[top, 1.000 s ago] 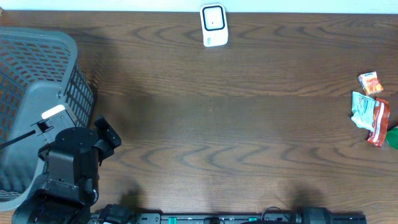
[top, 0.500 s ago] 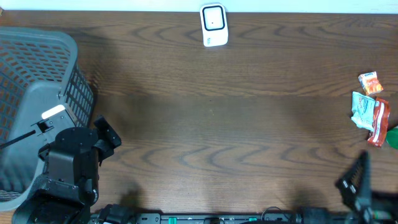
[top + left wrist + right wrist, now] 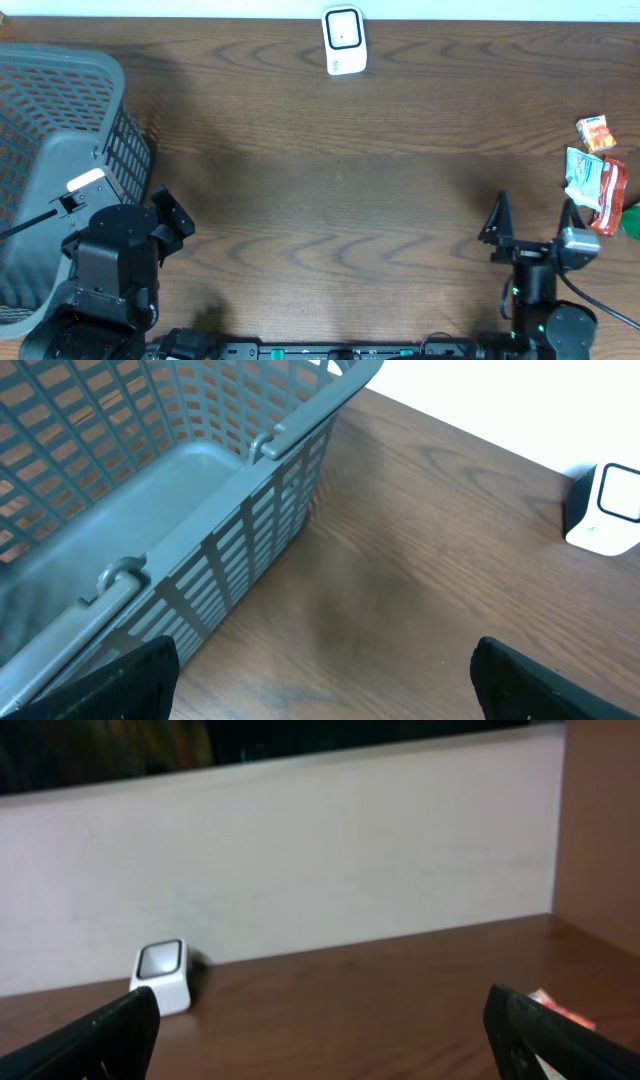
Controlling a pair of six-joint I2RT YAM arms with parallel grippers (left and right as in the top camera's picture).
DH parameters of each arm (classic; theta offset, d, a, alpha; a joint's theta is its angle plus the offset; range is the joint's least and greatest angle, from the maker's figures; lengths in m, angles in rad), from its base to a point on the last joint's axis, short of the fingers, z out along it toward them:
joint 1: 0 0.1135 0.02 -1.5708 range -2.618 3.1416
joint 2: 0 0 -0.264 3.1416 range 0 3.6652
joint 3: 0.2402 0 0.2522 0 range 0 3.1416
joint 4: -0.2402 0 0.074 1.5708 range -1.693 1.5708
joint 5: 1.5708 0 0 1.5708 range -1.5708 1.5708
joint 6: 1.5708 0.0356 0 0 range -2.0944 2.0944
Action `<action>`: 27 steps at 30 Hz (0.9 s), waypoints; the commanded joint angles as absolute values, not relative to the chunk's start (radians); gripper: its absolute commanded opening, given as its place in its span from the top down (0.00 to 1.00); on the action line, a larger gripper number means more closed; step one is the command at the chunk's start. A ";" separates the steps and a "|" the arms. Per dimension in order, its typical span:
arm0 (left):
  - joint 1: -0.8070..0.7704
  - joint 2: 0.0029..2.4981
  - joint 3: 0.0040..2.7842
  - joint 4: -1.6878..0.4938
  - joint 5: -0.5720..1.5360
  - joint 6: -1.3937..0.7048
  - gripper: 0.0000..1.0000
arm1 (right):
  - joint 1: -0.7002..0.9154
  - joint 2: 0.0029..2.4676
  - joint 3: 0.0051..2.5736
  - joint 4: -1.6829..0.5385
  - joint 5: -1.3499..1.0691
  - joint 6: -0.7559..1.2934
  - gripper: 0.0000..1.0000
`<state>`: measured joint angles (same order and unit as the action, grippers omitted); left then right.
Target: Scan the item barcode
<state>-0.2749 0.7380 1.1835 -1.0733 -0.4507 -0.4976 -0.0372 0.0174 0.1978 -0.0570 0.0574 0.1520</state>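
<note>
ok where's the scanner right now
Overhead, the scanner stands at the middle of the table's far edge, apart from the basket at left and snack packets at right.

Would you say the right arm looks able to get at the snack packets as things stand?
Probably yes: the right gripper, jaws open, is held high above the table, short of the snack packets, with only bare table between them.
</note>
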 commanded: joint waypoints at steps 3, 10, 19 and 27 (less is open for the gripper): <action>-0.270 0.737 1.182 -1.073 -0.463 -0.499 0.07 | -0.030 0.006 0.104 0.002 0.036 0.128 0.01; -0.270 0.737 1.182 -1.073 -0.463 -0.499 0.07 | -0.030 0.006 0.047 0.003 -0.039 0.011 0.01; -0.270 0.737 1.182 -1.073 -0.463 -0.499 0.07 | -0.030 0.006 0.033 -0.131 -0.051 -0.009 0.01; -0.270 0.737 1.182 -1.073 -0.463 -0.499 0.07 | -0.031 0.006 0.033 -0.131 -0.051 -0.009 0.01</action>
